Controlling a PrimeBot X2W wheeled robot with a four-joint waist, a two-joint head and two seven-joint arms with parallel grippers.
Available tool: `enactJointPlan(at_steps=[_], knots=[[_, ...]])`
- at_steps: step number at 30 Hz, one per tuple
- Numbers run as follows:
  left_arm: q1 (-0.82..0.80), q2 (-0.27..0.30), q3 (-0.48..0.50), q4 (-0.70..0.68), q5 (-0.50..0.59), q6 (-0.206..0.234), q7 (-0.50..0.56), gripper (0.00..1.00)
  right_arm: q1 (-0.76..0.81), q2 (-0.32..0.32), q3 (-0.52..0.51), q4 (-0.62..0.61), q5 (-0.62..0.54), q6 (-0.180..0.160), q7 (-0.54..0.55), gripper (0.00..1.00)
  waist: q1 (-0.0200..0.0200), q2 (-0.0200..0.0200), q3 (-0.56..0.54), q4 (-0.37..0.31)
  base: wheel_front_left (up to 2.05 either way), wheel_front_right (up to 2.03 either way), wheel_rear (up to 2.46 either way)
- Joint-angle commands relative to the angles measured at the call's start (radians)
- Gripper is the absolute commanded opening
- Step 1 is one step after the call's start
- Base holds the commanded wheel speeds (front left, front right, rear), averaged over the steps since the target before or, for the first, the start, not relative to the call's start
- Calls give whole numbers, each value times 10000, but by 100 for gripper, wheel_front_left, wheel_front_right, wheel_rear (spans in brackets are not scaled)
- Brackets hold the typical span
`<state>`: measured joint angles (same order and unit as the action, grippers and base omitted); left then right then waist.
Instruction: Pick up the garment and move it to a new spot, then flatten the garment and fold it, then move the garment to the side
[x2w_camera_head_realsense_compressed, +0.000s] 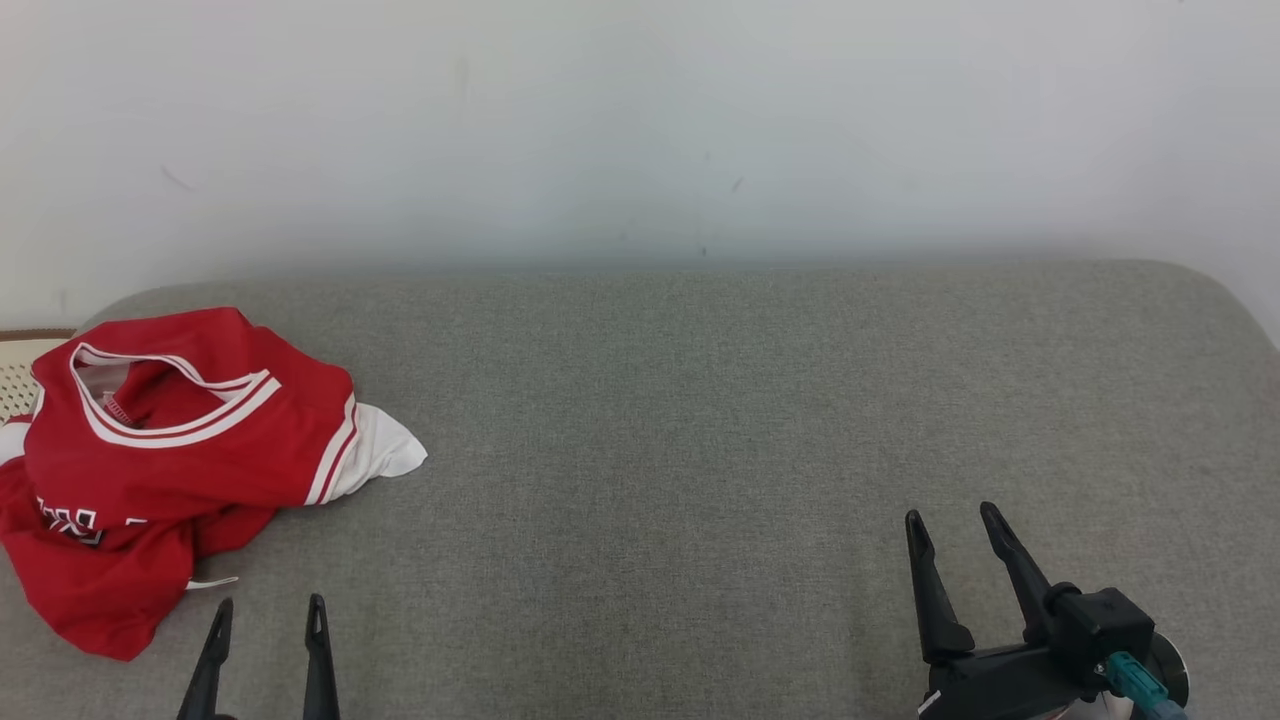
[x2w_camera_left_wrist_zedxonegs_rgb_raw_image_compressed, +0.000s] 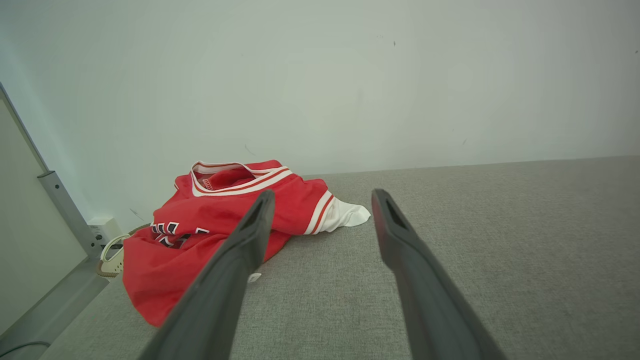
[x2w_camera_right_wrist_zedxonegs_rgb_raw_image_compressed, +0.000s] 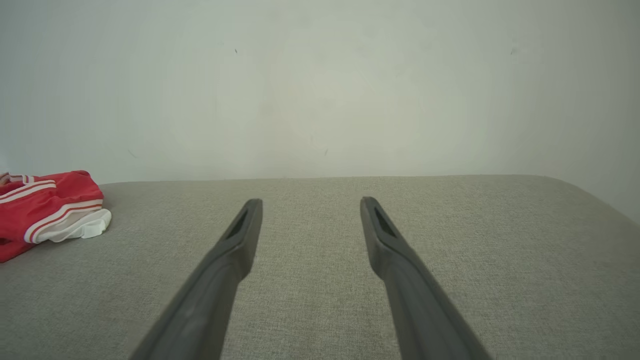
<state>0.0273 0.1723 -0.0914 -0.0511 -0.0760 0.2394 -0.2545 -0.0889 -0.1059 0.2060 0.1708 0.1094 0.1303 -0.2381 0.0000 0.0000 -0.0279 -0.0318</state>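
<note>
At nine o'clock on the grey fabric counter (x2w_camera_head_realsense_compressed: 700, 450) lies one crumpled red garment (x2w_camera_head_realsense_compressed: 170, 470) with white trim, just beyond the left gripper (x2w_camera_head_realsense_compressed: 270, 601) at seven o'clock. The right gripper (x2w_camera_head_realsense_compressed: 951, 512) sits at five o'clock, well apart from it. Two grippers in all, both with jaws spread, holding nothing; one pale wall (x2w_camera_head_realsense_compressed: 640, 130) rises at twelve

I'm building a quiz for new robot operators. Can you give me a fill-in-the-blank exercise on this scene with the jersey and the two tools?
1. The crumpled jersey on the grey cushion is mostly ____ with white trim.
2. The left tool and the right tool both stand ____, holding nothing.
3. The jersey lies nearer the ____ one.
Missing words: red; open; left.
</note>
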Motion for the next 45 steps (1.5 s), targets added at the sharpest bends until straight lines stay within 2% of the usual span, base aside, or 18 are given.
enactJointPlan(at_steps=[1, 9, 21, 33, 40, 45], knots=[[176, 22, 48, -78, 147, 46, -63, 100, 47, -9, 65, -35, 54, 7, -71, 100, 0, 0, -2, -12, 0, 0, 0], [167, -35, 129, -122, 254, 49, -116, 100, -11, -116, 112, -87, 333, 7, -133, 100, 0, 0, -21, -78, 0, 0, 0], [115, -296, 435, 68, -600, -576, -116, 100, -40, -199, 147, -24, 564, 7, -37, 100, 0, 0, -91, -81, 0, 0, 0], [166, -345, 581, 175, -509, -651, -116, 100, 65, -164, 146, -56, 613, 7, -4, 100, 0, 0, -100, -27, 0, 0, 0], [86, -391, 653, 264, -471, -656, -116, 100, 85, -270, 139, -31, 703, 7, 4, 100, 0, 0, -54, 265, 0, 0, 0], [157, -411, 745, 307, -463, -649, -116, 100, 126, -326, 184, -1, 765, 7, 22, 100, 0, 0, -73, 756, 0, 0, 0]])
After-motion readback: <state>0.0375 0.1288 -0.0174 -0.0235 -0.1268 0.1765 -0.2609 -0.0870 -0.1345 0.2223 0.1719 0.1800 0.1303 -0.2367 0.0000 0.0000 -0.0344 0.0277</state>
